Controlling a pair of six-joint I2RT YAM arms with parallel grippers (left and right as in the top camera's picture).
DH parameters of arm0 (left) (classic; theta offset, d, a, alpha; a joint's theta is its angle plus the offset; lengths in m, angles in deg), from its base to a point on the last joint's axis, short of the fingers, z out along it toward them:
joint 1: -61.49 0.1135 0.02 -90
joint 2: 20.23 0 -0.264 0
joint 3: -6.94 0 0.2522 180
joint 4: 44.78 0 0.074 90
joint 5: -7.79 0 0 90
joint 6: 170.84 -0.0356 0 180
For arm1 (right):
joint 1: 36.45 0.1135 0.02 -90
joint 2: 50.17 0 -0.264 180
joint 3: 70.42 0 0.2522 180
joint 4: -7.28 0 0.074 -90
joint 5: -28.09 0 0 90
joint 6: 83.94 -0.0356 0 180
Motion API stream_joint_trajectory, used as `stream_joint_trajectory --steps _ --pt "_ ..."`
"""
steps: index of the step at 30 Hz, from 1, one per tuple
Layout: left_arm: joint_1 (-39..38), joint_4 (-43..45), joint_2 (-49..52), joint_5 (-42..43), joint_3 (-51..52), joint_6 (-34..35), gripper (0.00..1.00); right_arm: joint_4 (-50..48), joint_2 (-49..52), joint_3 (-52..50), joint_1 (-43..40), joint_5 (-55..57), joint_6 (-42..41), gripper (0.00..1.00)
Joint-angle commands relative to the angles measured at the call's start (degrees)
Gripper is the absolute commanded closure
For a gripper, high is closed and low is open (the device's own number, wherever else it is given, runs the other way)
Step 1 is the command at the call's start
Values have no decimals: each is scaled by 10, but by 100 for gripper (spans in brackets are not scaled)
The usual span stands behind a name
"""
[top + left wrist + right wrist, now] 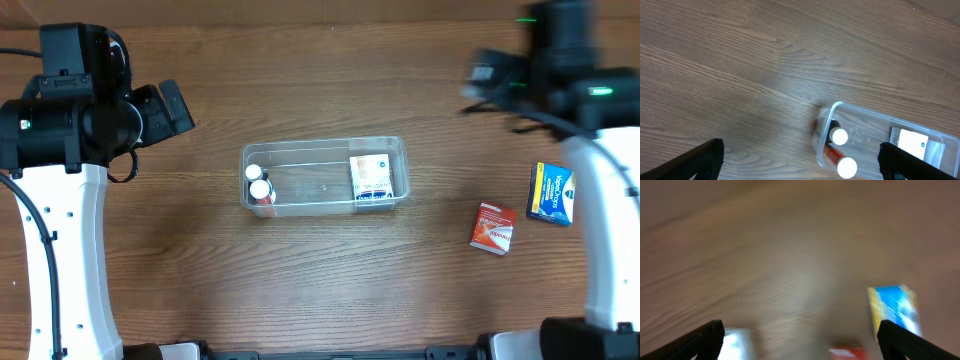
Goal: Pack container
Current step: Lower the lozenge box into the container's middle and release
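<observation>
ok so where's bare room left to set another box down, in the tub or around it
Inside the container, the middle floor is bare, between the two bottles at its left end and the white box at its right. The table strip nearer the robot is free. The far right is more crowded, with the red box and blue box.

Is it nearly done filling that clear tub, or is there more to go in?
About halfway, it seems. The container already holds two white-capped bottles and a printed box. Nothing is in hand: the left gripper and right gripper are both open and empty. A red box and a blue and yellow box lie on the table outside it, so those probably remain.
</observation>
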Motion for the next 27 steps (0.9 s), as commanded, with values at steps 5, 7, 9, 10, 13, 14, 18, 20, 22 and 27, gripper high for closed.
stream_joint_trajectory --steps 5,7,9,10,13,14,18,20,22,27 --pt "3 7 1 4 -7 -13 0 5 106 -123 -262 -55 109 0" --pt "3 7 1 4 -7 -13 0 -32 150 -168 -285 -54 146 0" --pt "3 7 1 4 -7 -13 0 -64 172 -193 -296 -53 150 0" --pt "3 7 1 4 -7 -13 0 -76 188 -201 -301 -54 151 0" --pt "3 9 1 4 -7 -13 0 -94 225 -201 -302 -55 151 0" --pt "3 9 1 4 -7 -13 0 -101 238 -201 -302 -55 150 0" --pt "3 9 1 4 -7 -13 0 -108 290 -202 -302 -76 150 0" --pt "3 8 1 4 -7 -13 0 -108 300 -202 -302 -76 150 0" --pt "3 8 1 4 -7 -13 0 -110 300 -202 -302 -76 150 0" --pt "3 8 1 4 -7 -13 0 -110 300 -202 -302 -76 150 0"
